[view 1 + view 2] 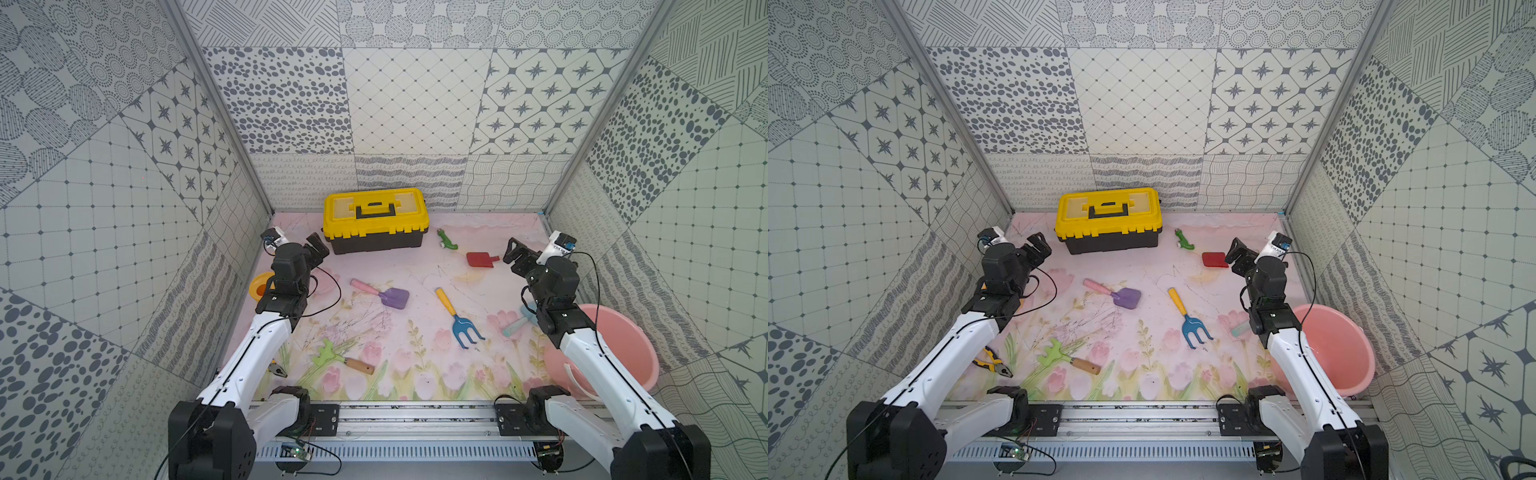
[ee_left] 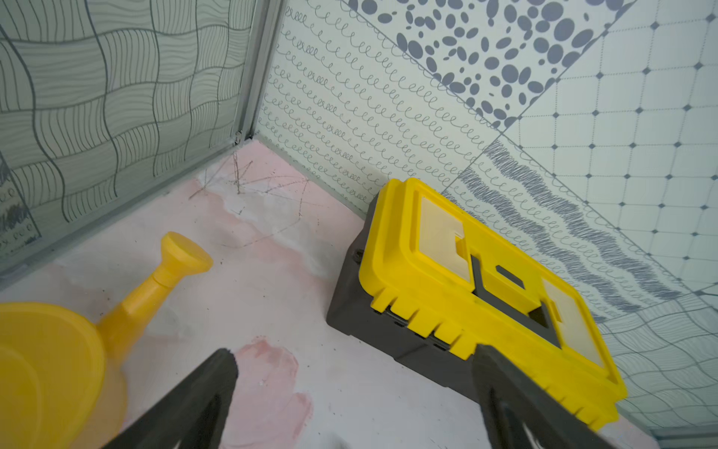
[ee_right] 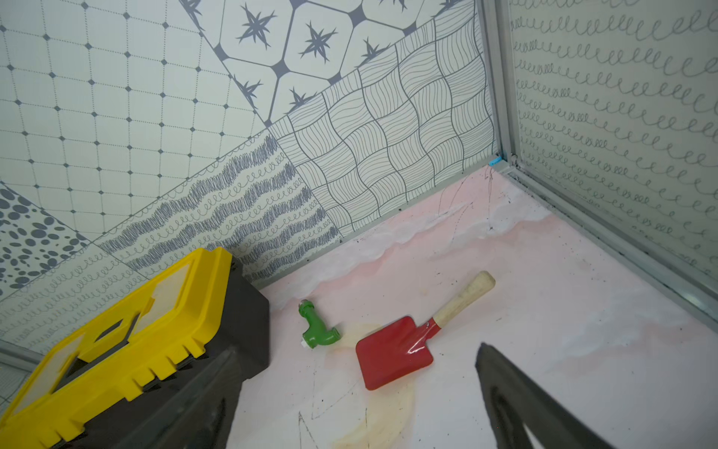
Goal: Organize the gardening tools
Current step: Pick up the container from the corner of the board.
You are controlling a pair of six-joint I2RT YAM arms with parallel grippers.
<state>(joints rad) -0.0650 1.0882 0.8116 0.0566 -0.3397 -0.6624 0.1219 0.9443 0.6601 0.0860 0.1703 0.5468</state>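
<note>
Nothing sorted yet. My left gripper (image 1: pixel 319 246) and right gripper (image 1: pixel 513 249) gape wide, empty; purple plastic scoop (image 1: pixel 395 297), blue yellow-handled fork (image 1: pixel 456 318) loose mid-frame; yellow-lidded toolbox (image 1: pixel 376 208) shut.

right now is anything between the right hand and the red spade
Nothing visible. The open right hand hangs close to the red spade, only bare mat between; the green toy lies aside.

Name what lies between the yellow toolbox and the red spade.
A small green tap-shaped piece lies there, touching neither the yellow toolbox nor the red spade; the right wrist view shows it, as do both top views.
</note>
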